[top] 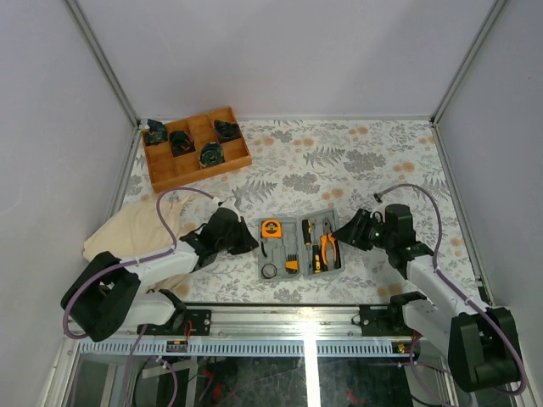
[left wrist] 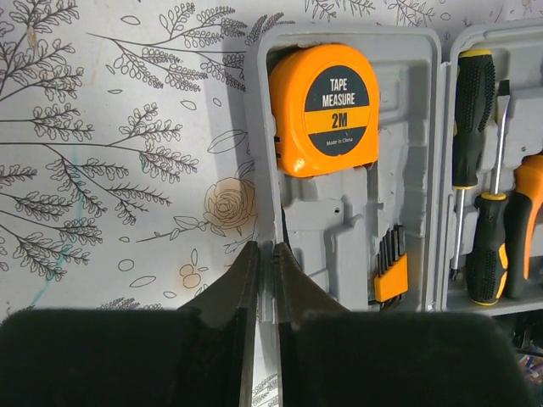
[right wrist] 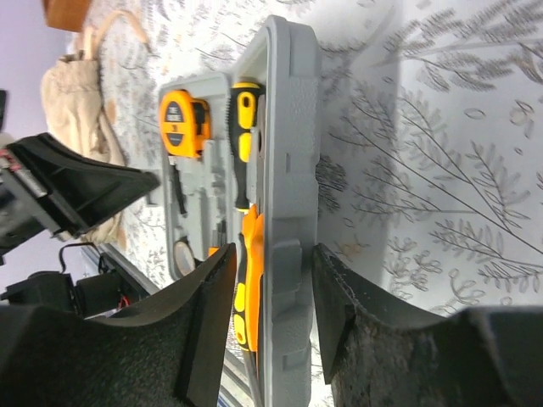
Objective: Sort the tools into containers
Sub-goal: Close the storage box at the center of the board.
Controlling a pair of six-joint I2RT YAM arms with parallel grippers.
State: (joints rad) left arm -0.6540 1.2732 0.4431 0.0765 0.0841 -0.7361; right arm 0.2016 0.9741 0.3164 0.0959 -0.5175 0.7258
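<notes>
The grey case (top: 299, 222) lies open at the table's near middle. Its left half holds the orange tape measure (top: 271, 229), the bit set (top: 291, 261) and the black ring (top: 270, 271). Its right half holds the screwdrivers (top: 309, 233) and orange pliers (top: 327, 248). My left gripper (left wrist: 265, 250) is shut on the case's left rim (left wrist: 263, 153), below the tape measure (left wrist: 327, 110). My right gripper (right wrist: 271, 254) is open astride the case's right wall (right wrist: 288, 127), one finger (right wrist: 216, 288) on the pliers' (right wrist: 252, 280) side, the other (right wrist: 331, 297) outside the wall.
A brown wooden divided tray (top: 197, 170) with black parts stands at the back left. A beige cloth bag (top: 140, 229) lies left of the case, under my left arm. White walls close in the sides and back. A metal rail (top: 297, 318) runs along the near edge.
</notes>
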